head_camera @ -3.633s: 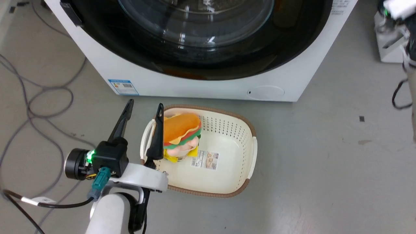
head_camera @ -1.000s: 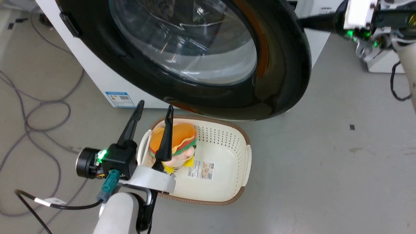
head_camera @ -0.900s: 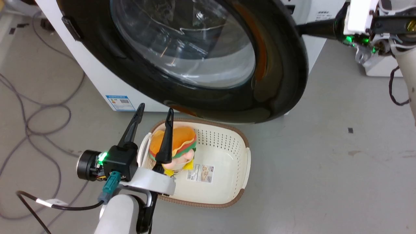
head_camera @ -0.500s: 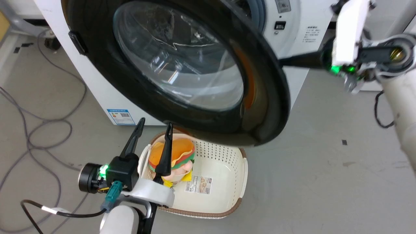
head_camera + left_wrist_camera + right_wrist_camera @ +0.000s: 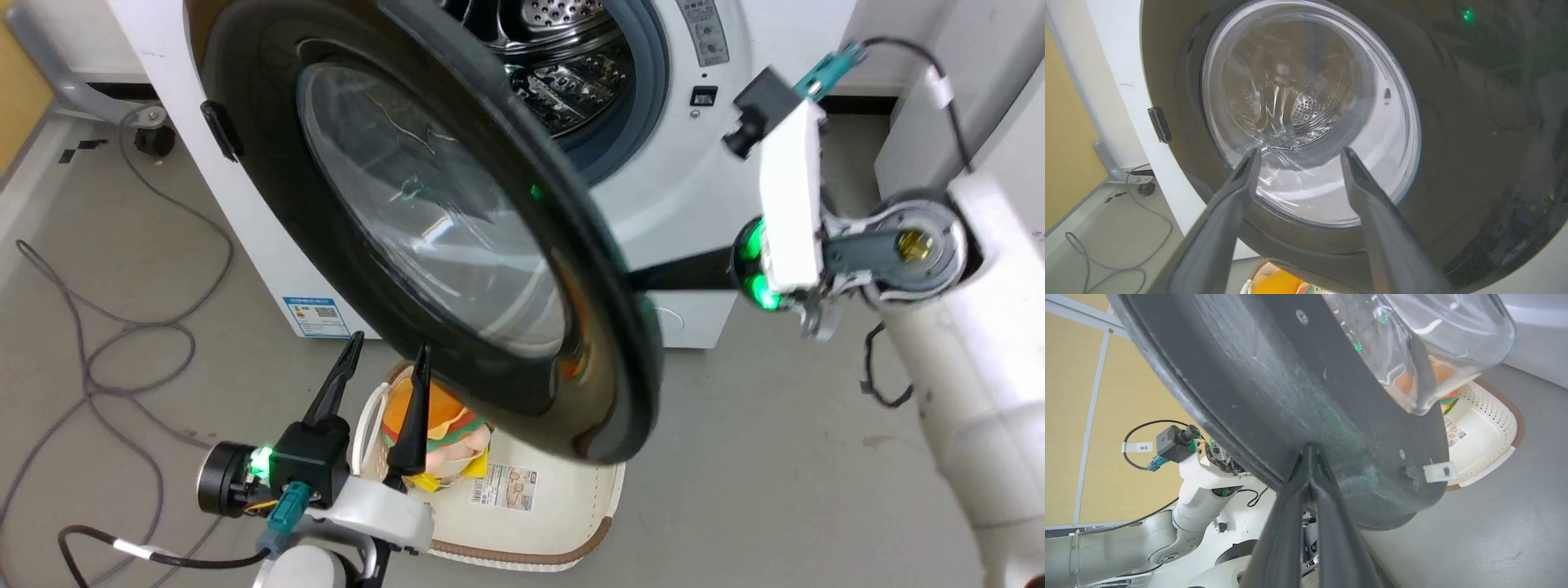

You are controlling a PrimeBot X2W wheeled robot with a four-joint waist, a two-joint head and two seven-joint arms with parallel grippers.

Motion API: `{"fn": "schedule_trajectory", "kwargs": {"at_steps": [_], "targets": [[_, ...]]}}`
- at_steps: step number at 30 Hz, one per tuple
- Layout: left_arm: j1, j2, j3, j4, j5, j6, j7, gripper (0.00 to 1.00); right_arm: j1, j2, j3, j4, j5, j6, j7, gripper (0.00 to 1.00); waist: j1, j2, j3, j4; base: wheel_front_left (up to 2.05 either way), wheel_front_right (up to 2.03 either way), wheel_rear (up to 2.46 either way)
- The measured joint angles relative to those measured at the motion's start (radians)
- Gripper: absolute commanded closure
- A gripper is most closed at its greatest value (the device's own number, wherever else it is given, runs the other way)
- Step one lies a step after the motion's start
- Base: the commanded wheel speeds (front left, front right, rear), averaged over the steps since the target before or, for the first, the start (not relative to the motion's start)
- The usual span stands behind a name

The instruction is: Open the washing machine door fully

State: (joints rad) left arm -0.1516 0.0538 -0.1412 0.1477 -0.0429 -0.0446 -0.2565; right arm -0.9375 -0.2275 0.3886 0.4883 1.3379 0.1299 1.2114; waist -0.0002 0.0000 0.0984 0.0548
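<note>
Gleaming round black door (image 5: 424, 237); right claw (image 5: 1309, 449) pressed together, left claw (image 5: 390, 343) spread

Glossy black, clear glass centre: washing machine door (image 5: 433, 220). White: washing machine (image 5: 678, 188). At 12 o'clock, perforated steel drum (image 5: 563, 33), grey-blue ring (image 5: 645, 90). At 9 o'clock, blue sticker (image 5: 314, 314). At 6 o'clock, cream perforated basket (image 5: 563, 523), brown rim; orange, green, yellow plush burger (image 5: 445, 416).

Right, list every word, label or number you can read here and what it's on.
Nothing reads clearly.
The blue energy sticker on the washing machine: print too small.
The grey panel label beside the drum opening: too small.
The paper label in the basket: blurred.
The white cable tag: marks illegible.
</note>
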Motion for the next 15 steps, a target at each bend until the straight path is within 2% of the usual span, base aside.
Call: {"fn": "schedule_trajectory", "kwargs": {"at_steps": [15], "targets": [[0.040, 0.018, 0.006, 0.024, 0.006, 0.000, 0.000, 0.00, 0.193, 0.138, -0.044, -0.236, -0.029, 0.000, 0.120, 1.00, 0.0001, 0.0000, -0.021, 0.019, 0.00, 0.00, 0.00]]}}
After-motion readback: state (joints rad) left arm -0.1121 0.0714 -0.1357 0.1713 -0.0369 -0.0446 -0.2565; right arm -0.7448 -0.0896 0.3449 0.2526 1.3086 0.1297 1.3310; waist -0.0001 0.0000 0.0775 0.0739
